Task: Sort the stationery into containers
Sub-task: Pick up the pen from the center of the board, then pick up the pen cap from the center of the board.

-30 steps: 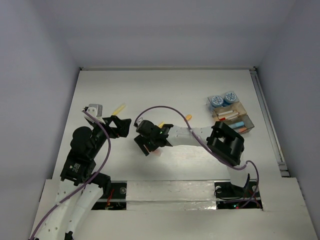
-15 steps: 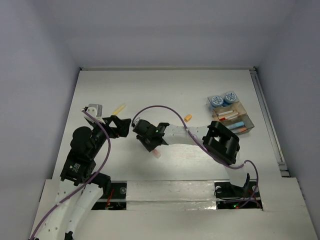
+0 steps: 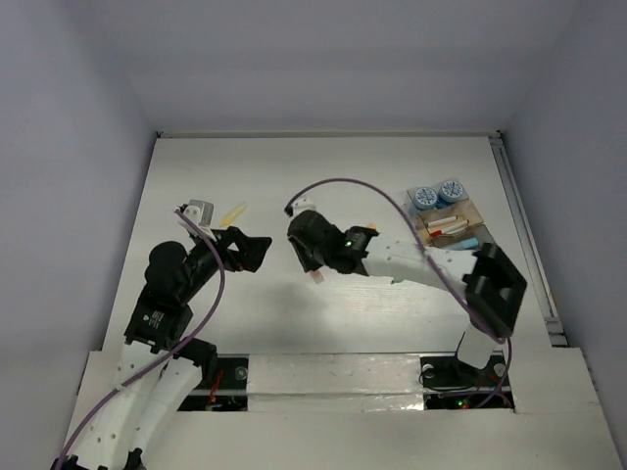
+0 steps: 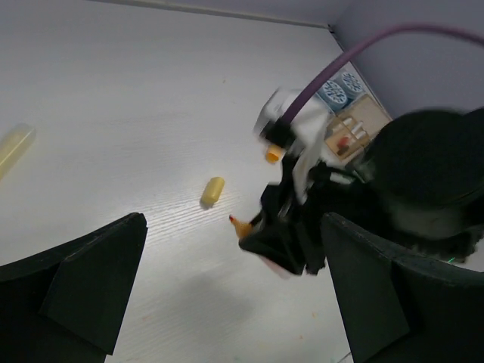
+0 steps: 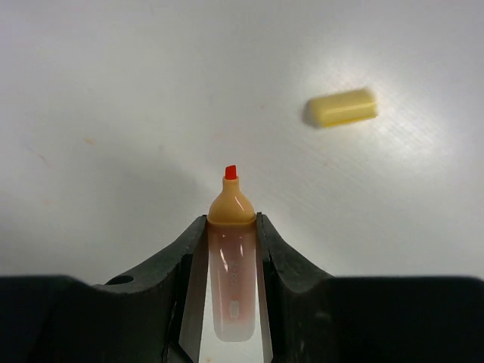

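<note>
Orange-bodied highlighter [image 5: 231, 261], red tip exposed, is gripped between the fingers of the right gripper [image 5: 231, 225] over the white table [image 3: 392, 176]. A yellow stub [image 5: 342, 107] lies near its tip. The left gripper [image 3: 253, 252] is spread wide, nothing grasped. The trays [image 3: 456, 225] are grouped well apart, toward the right edge.

We get soft overhead light. The table [image 3: 392, 176] glares around the yellow cap [image 5: 342, 107] and dims to shadow left of it. Below the cap the orange pen [image 5: 231, 249] is sharp; from the left wrist, the right gripper [image 4: 261, 240] blurs.
</note>
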Motion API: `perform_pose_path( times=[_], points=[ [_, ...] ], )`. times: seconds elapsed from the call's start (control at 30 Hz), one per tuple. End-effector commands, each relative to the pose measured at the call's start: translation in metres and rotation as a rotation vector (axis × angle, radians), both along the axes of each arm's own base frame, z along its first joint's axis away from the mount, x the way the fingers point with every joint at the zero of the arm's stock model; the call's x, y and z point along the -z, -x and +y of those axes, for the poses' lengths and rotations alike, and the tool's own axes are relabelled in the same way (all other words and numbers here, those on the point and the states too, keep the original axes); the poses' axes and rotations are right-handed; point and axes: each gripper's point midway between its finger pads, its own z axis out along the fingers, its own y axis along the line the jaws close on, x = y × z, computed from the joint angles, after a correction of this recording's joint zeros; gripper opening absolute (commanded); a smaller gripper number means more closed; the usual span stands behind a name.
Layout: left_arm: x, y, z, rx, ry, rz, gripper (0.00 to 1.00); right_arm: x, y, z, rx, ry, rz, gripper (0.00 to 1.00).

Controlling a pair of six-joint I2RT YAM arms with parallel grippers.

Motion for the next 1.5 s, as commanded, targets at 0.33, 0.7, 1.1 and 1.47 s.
perform_pose_path(
  times=[0.33, 0.7, 1.1, 1.47],
  points=[
    [0.002, 0.017, -0.044, 0.294, 0.073, 0.001, 0.65, -0.235, -0.038, 0.026, 0.118, -0.738, -0.41, 0.0],
    [0.002, 0.013, -0.046, 0.293, 0.08, -0.001, 0.59, -0.259, -0.021, 0.057, 0.007, -0.857, -0.376, 0.0],
    [0.0, 0.011, -0.04, 0.25, 0.084, -0.013, 0.38, -0.248, 0.005, 0.087, -0.083, -0.885, -0.295, 0.0],
    [0.002, 0.004, -0.035, 0.208, 0.071, -0.003, 0.18, -0.252, 0.012, 0.093, -0.104, -0.917, -0.285, 0.0]
  ],
)
